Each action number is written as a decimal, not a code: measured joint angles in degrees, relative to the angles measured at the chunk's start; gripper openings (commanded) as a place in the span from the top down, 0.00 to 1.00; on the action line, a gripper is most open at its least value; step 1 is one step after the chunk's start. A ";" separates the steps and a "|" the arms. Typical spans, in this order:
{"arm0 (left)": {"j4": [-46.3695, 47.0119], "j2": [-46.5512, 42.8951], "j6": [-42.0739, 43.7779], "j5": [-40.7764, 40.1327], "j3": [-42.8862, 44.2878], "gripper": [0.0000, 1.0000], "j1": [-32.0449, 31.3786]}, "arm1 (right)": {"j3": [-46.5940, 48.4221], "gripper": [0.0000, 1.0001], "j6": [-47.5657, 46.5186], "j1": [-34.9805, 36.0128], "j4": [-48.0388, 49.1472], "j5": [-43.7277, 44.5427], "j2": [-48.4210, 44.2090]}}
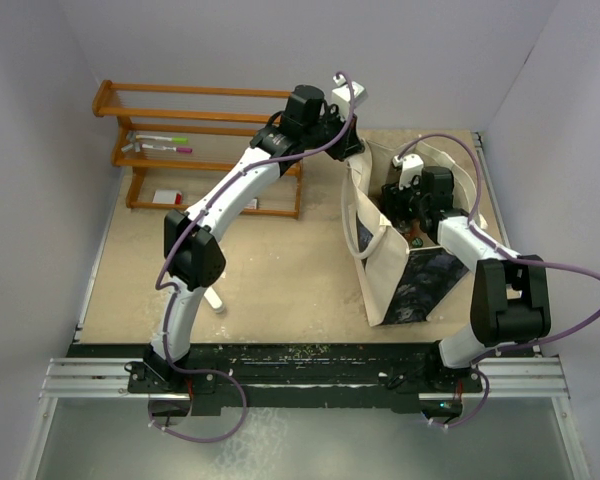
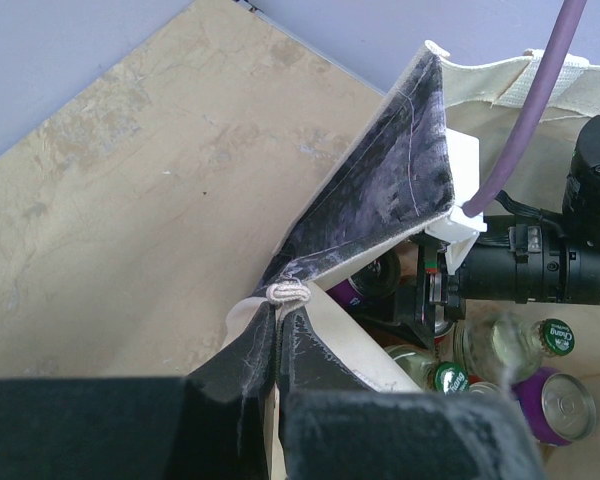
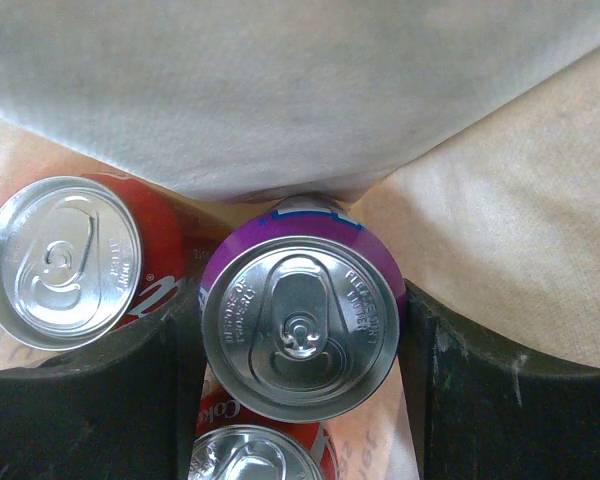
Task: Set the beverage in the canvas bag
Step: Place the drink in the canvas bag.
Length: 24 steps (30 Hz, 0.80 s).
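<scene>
My left hand [image 2: 277,345] pinches the rim of the canvas bag [image 1: 380,270] so its mouth gapes for the other arm. Deep inside the bag, my right hand [image 3: 292,310] grips the purple can [image 3: 300,335] upright beside the red cans [image 3: 60,265], probably near release.

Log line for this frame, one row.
left hand: shut on bag rim | right hand: inside bag, shut on purple can | other cans beside it

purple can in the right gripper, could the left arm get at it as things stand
Probably not: the left gripper is shut on the canvas bag rim, holding it open, and the right gripper clamps the purple can down inside.
</scene>
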 measured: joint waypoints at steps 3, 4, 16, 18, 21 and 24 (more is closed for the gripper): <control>0.02 -0.09 0.11 0.11 -0.09 1.00 0.00 | 0.02 0.34 -0.04 0.00 -0.02 0.02 0.00; 0.02 -0.09 0.35 0.15 -0.09 1.00 0.00 | 0.02 0.33 -0.07 0.00 -0.02 0.02 0.02; 0.09 -0.09 0.83 0.59 -0.17 1.00 0.02 | 0.11 0.24 -0.07 0.02 -0.20 0.31 0.07; 0.22 -0.09 0.87 0.63 -0.22 1.00 0.02 | 0.48 0.22 -0.15 0.02 -0.48 0.37 0.15; 0.46 -0.22 0.96 0.63 -0.59 1.00 0.02 | 1.53 0.19 -0.15 0.13 -0.94 0.44 0.48; 0.44 -0.48 1.05 0.76 -0.90 1.00 0.07 | 1.97 0.18 -0.17 0.28 -0.96 0.46 0.48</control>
